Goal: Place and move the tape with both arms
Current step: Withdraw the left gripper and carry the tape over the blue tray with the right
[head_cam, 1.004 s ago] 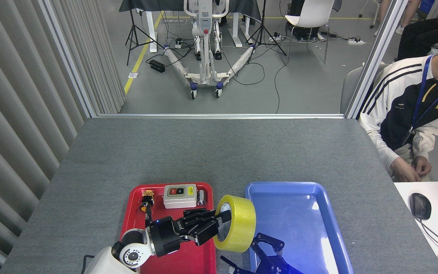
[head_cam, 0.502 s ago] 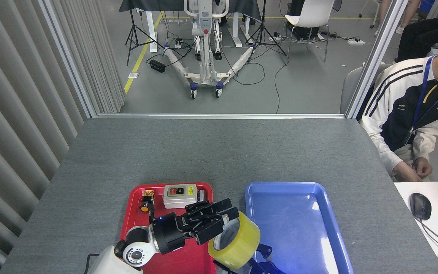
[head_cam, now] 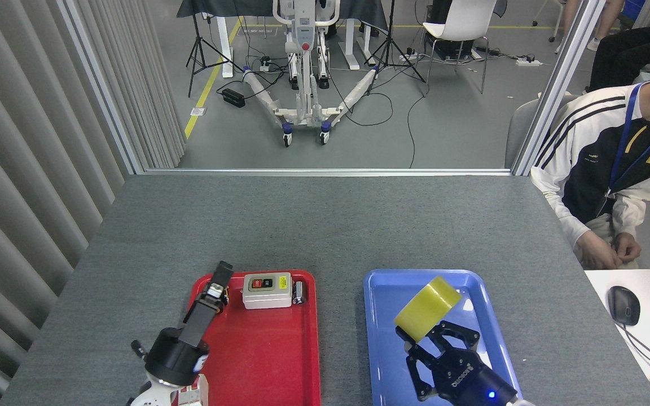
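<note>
Grey felt table (head_cam: 325, 225) is sitting against ribbed grey wall panels (head_cam: 31, 141) on the left, with a grey floor (head_cam: 460, 124) beyond holding tripods (head_cam: 201, 51), cables, a white chair (head_cam: 460, 28), and a person (head_cam: 613, 163) sitting right.

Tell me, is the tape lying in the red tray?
No, the tape is held by the right gripper over the blue tray.

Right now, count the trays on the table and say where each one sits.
2. The red tray lies at the near left, holding a grey switch box. The blue tray lies to its right, under the tape held by the right gripper. None seem hidden.
</note>
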